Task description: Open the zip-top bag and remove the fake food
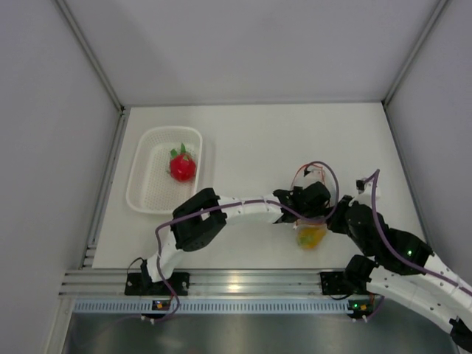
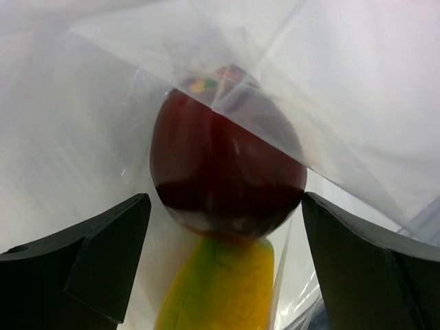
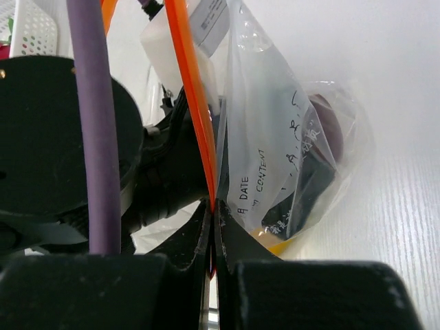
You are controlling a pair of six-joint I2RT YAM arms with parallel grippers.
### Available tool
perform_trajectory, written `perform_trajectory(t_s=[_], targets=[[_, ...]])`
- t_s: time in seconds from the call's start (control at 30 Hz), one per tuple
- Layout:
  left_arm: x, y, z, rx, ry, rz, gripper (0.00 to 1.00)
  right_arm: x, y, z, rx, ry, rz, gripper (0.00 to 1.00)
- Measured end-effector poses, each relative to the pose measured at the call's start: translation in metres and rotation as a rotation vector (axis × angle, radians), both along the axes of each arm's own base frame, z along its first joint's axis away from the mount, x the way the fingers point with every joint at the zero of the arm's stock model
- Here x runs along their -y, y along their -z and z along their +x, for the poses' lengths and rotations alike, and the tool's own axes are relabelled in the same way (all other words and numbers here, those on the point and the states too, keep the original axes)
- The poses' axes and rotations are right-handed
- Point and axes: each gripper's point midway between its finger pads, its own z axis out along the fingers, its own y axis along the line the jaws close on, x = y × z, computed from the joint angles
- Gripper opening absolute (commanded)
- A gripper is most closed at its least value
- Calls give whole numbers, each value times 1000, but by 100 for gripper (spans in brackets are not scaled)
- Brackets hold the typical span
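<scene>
The left arm (image 1: 236, 209) bent at the elbow, and its forearm ran sideways toward the right arm (image 1: 383, 243), which folded inward to meet it. The left gripper (image 2: 225, 206) stood open, its two dark fingers (image 2: 103, 261) spread wide apart. The right gripper (image 3: 212, 230) was closed, its tips pressed together on the orange strip of the zip-top bag (image 3: 275, 137), which rose straight ahead of the claw.

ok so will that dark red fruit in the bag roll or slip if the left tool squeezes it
Likely slippery: the maroon fruit looks glossy, and bag film drapes over part of it. Its round shape may let it pop out of the open left tool.
</scene>
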Motion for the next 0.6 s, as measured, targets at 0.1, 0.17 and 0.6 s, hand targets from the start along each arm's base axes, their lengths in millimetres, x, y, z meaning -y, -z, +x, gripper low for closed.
perform_trajectory(t_s=[0.1, 0.17, 0.6], targets=[[16, -1, 9, 20, -1, -16, 99, 5, 2, -1, -1, 13, -16, 0], [25, 1, 14, 31, -5, -22, 99, 7, 3, -1, -1, 18, -21, 0], [48, 16, 37, 92, -35, -31, 24, 13, 8, -4, -15, 25, -44, 0]])
